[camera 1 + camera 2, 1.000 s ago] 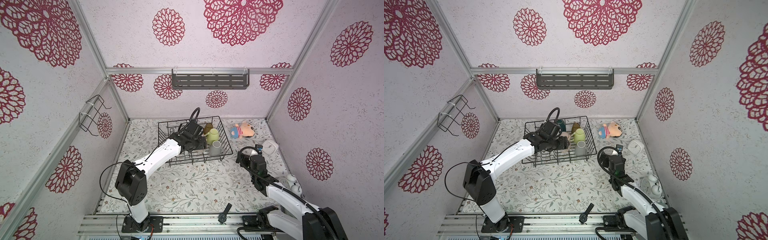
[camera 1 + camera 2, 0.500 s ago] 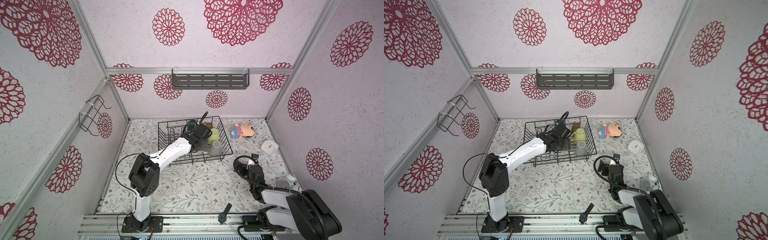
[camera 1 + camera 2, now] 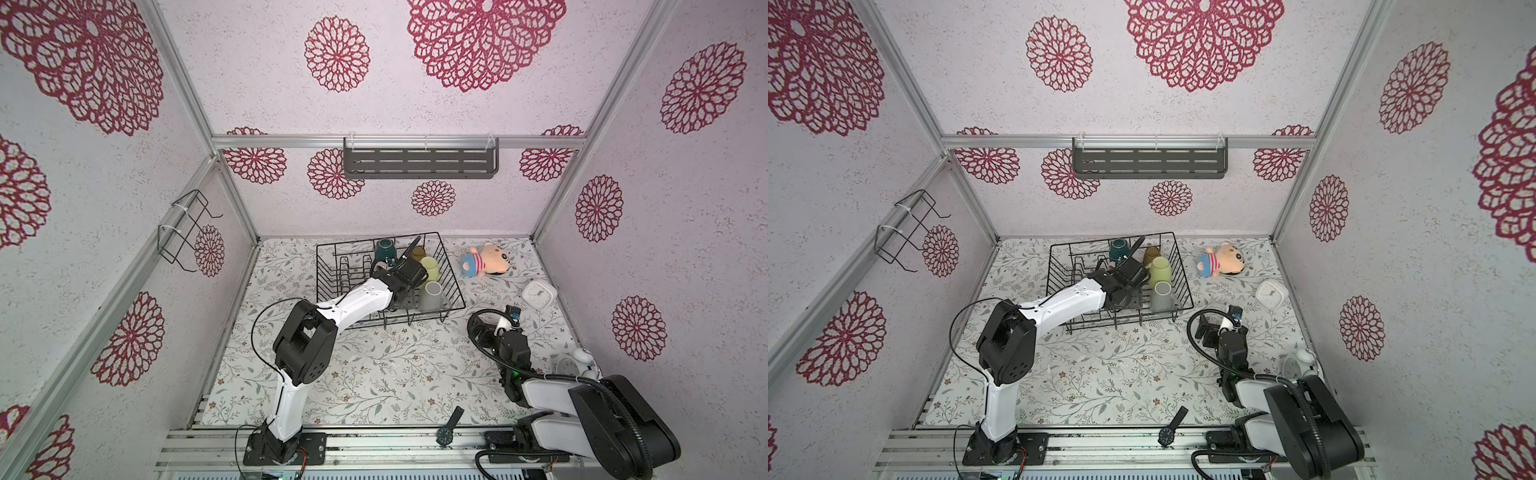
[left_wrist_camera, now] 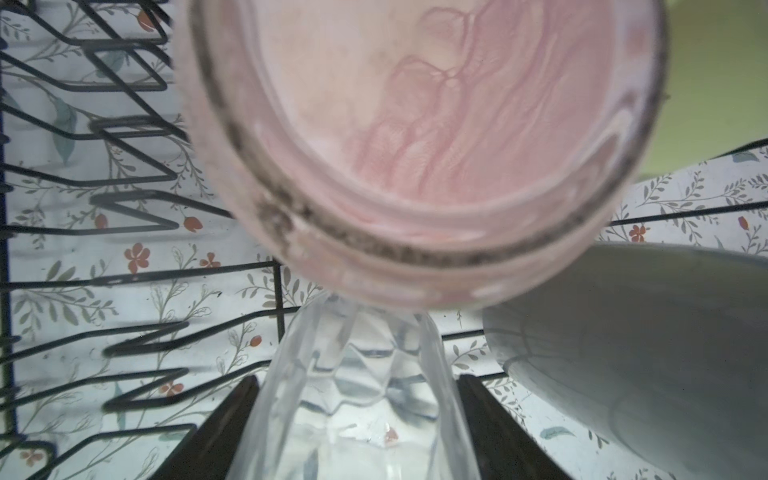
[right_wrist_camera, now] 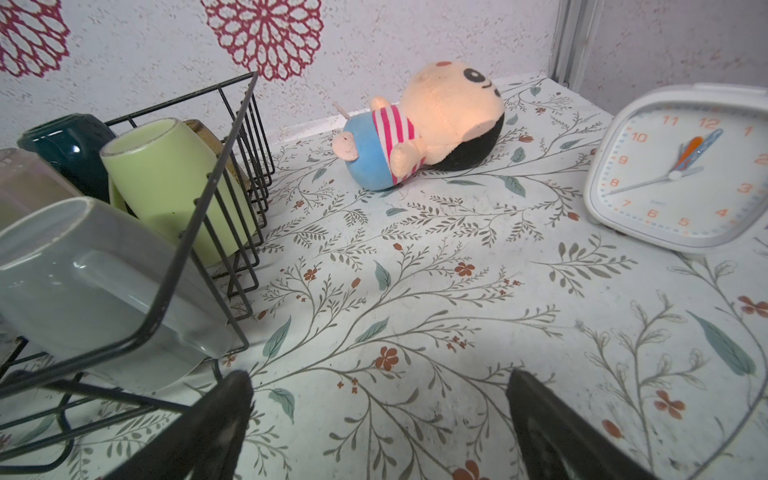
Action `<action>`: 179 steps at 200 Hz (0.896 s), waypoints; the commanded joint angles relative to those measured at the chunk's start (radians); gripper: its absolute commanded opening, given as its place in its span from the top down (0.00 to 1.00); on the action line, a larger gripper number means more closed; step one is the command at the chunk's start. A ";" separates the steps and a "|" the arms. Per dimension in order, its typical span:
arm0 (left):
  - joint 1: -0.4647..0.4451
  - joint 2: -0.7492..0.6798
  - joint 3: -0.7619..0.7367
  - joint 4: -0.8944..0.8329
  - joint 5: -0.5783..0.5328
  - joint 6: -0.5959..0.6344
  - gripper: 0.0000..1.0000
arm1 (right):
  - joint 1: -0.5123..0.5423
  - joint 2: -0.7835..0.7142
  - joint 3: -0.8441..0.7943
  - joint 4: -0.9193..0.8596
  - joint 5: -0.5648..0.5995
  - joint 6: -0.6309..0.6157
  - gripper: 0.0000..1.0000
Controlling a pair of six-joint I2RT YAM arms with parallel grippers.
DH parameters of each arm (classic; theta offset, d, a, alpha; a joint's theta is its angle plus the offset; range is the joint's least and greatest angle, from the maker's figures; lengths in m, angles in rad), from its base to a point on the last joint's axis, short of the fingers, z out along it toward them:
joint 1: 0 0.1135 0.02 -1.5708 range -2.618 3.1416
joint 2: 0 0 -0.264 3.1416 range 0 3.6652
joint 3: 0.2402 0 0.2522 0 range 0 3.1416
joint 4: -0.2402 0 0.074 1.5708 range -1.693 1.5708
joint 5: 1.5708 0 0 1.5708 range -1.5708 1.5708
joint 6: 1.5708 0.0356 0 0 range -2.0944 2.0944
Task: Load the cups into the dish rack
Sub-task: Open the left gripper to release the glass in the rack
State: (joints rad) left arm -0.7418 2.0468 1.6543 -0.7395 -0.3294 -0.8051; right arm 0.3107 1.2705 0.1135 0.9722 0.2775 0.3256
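Six cups make up the job, and I judge the last is in hand: my left gripper [image 4: 353, 419] is clamped on the clear glass [image 4: 353, 395], both fingers pressed to its faceted sides, over the wire floor of the dish rack [image 3: 451, 282]. Just ahead of my fingertips the pink mug [image 4: 419, 137] fills the wrist view, base toward me, touching or nearly touching the glass. To one side of the glass lies the grey cup [image 4: 640, 353]; the yellow-green mug [image 3: 430, 268], teal mug [image 3: 384, 249] and amber tumbler [image 3: 417, 252] sit farther in. Next, I think, I must settle the glass onto the wires without nudging the pink mug, then let go. My right gripper [image 5: 378, 419] hangs spread and empty over the table beside the rack.
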 commanded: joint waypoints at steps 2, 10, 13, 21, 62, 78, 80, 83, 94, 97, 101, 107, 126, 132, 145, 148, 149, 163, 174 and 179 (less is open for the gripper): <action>-0.004 0.010 0.008 0.020 -0.039 -0.028 0.31 | -0.004 0.002 0.002 0.047 -0.006 -0.004 0.01; -0.004 0.016 0.014 0.017 -0.030 -0.027 0.31 | -0.003 0.004 0.002 0.047 -0.007 -0.003 0.01; -0.004 0.020 0.016 0.014 -0.028 -0.027 0.31 | -0.002 0.005 0.002 0.049 -0.005 -0.003 0.01; -0.004 0.023 0.018 0.009 -0.024 -0.028 0.30 | -0.003 0.013 0.005 0.055 -0.007 -0.003 0.01; -0.004 0.021 0.012 0.009 0.009 -0.046 0.22 | -0.002 0.024 0.009 0.058 -0.020 -0.008 0.01; -0.004 0.016 0.011 0.009 0.015 -0.050 0.20 | -0.002 0.035 0.013 0.064 -0.025 -0.009 0.01; -0.004 0.016 0.012 0.009 0.017 -0.052 0.20 | -0.001 0.035 0.014 0.065 -0.028 -0.011 0.01; -0.003 0.015 0.012 0.008 0.020 -0.054 0.19 | -0.002 0.035 0.013 0.066 -0.029 -0.012 0.01; -0.004 0.012 0.017 0.001 0.028 -0.057 0.17 | -0.002 0.036 0.012 0.066 -0.031 -0.013 0.01; -0.004 0.011 0.019 -0.001 0.031 -0.056 0.15 | -0.001 0.036 0.012 0.066 -0.030 -0.013 0.01; -0.004 0.008 0.020 -0.004 0.034 -0.054 0.14 | -0.001 0.036 0.012 0.067 -0.029 -0.013 0.01; -0.004 0.003 0.021 -0.004 0.038 -0.053 0.12 | 0.000 0.038 0.012 0.070 -0.030 -0.013 0.01; -0.005 -0.022 0.008 -0.008 0.020 -0.055 0.11 | 0.000 0.043 0.012 0.075 -0.035 -0.018 0.01; -0.004 -0.033 0.003 -0.008 0.013 -0.054 0.11 | 0.000 0.041 0.012 0.074 -0.037 -0.019 0.01; -0.005 -0.061 -0.004 -0.013 -0.001 -0.047 0.12 | 0.000 0.041 0.011 0.075 -0.037 -0.019 0.01; -0.005 -0.069 -0.006 -0.015 -0.004 -0.043 0.12 | 0.000 0.042 0.011 0.076 -0.038 -0.019 0.01; -0.005 -0.071 -0.006 -0.016 -0.007 -0.042 0.12 | 0.000 0.042 0.011 0.077 -0.037 -0.019 0.01; -0.007 -0.135 -0.010 -0.035 -0.051 -0.024 0.12 | -0.001 0.047 0.012 0.082 -0.041 -0.022 0.01; -0.007 -0.180 -0.021 -0.037 -0.078 -0.003 0.11 | -0.001 0.043 0.011 0.079 -0.043 -0.023 0.01; -0.007 -0.205 -0.032 -0.026 -0.085 0.011 0.11 | 0.000 0.040 0.009 0.079 -0.042 -0.022 0.01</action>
State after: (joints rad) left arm -0.7437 1.9919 1.6375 -0.7574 -0.3332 -0.8314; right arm 0.3107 1.3148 0.1135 0.9985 0.2470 0.3218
